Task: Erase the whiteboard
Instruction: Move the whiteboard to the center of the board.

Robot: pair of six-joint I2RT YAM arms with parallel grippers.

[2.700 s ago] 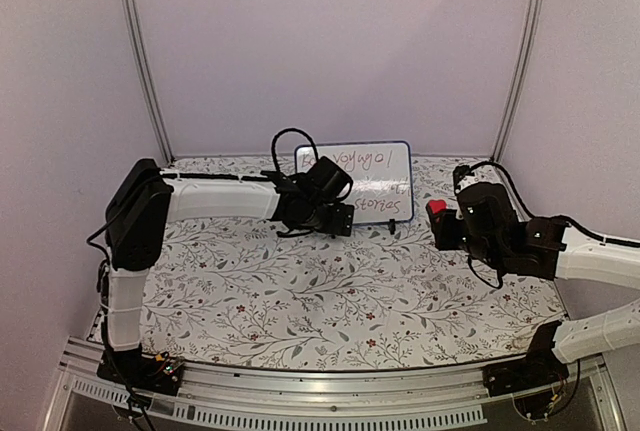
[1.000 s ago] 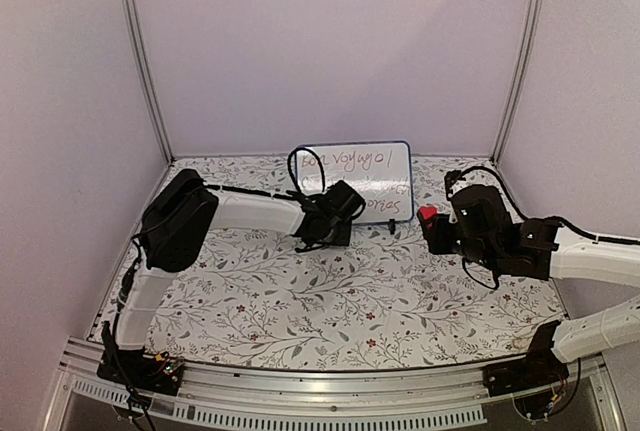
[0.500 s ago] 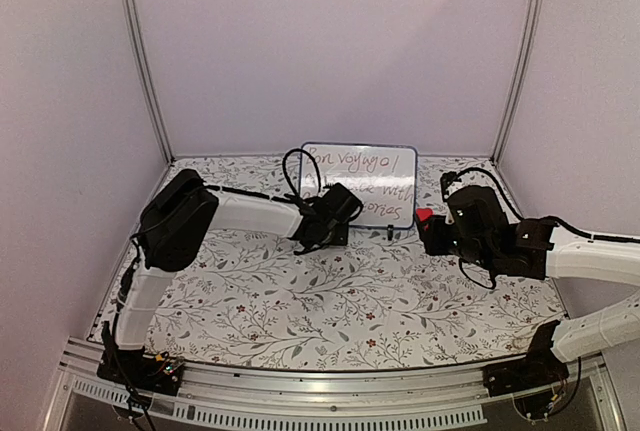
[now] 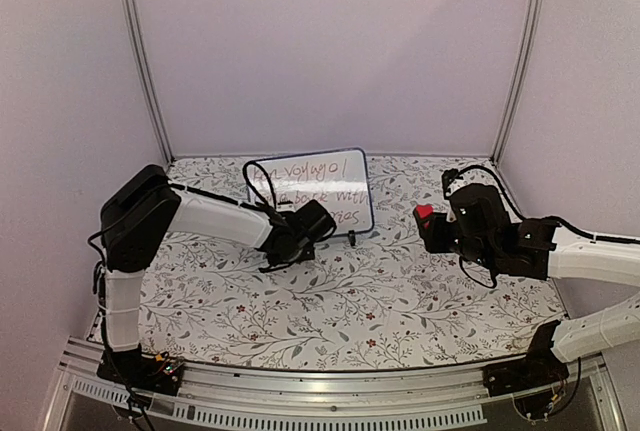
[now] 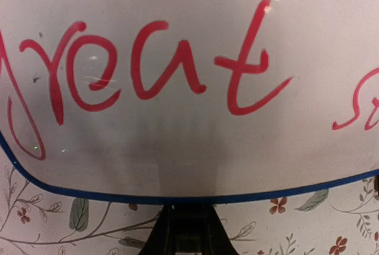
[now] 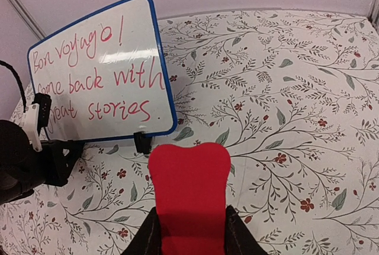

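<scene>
The whiteboard (image 4: 325, 186) is standing toward the back of the table, left of centre, leaning and angled a bit toward the right arm, w/ three lines of red writing (image 6: 98, 80) covering it. Your left claw (image 4: 290, 236) is sitting at its lower left edge. That wrist cam is showing only rim and lettering up close, but the jaws are clamping it. Your right claw (image 6: 190, 231) is squeezing the red eraser (image 6: 189, 178), well apart from the board; nothing wiped yet.

Step in hand, my read: pull the board left and turn it w/ the left claw. Then lay the eraser's flat face square on the board, start at the top line, overlap passes, keep pressure light. The board is resting on small clip feet (image 6: 141, 142) and prob. tipping back unless the left side is bracing it.

The table (image 4: 350, 301) is wearing a floral cover, maybe slippery under those feet. Pale walls (image 4: 330, 51) and metal posts (image 4: 140, 61) are boxing in the cell, so mind the right elbow.
</scene>
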